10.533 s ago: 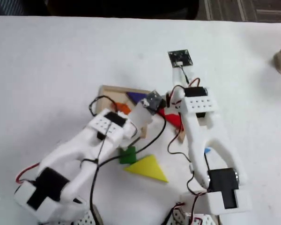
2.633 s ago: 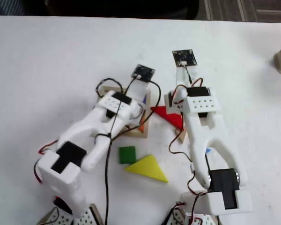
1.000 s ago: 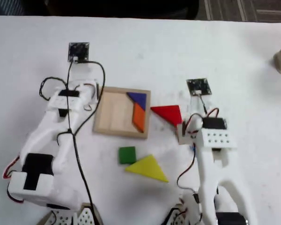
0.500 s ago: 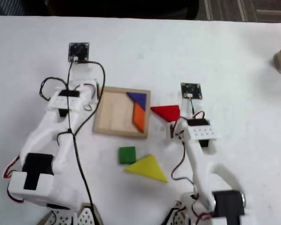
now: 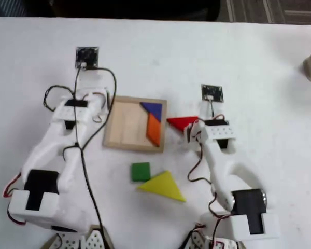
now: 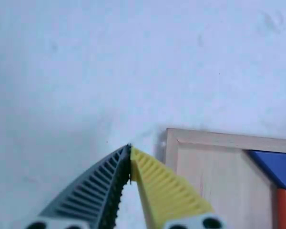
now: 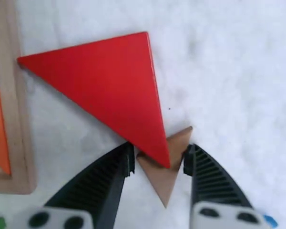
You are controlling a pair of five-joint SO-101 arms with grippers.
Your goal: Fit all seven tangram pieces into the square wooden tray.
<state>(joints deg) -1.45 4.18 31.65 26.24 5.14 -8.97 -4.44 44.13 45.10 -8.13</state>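
We list, largest first:

1. Table (image 5: 249,52): white, under both arms.
2. Left arm (image 5: 67,135) and right arm (image 5: 223,161): white, one on each side of the tray.
3. Tray (image 5: 125,124): square, wooden, flat on the table between the two grippers. One corner lies just beside the left gripper's tips. Its far side faces the right gripper.
4. Yellow triangle (image 5: 163,185): on the table outside the tray, back from both grippers, between the arm bases.
5. Red triangle (image 7: 109,81): on the table just ahead of the right gripper. One corner sits between that gripper's fingers, and another reaches to the tray's rim.
6. Green square (image 5: 141,171): on the table just beside the yellow triangle, well apart from both grippers.
7. Orange piece (image 5: 153,128): inside the tray, against the side nearer the right gripper.
8. Blue triangle (image 5: 153,109): inside the tray, touching the orange piece, in a corner.
9. Brown triangle (image 7: 164,174): between the right gripper's fingers, partly under the red triangle's corner.
10. Left gripper (image 6: 130,152): fingers pressed tip to tip, with nothing between them.
11. Right gripper (image 7: 158,152): fingers parted by a narrow gap, astride the red corner and the brown triangle. We cannot tell whether they touch either piece.
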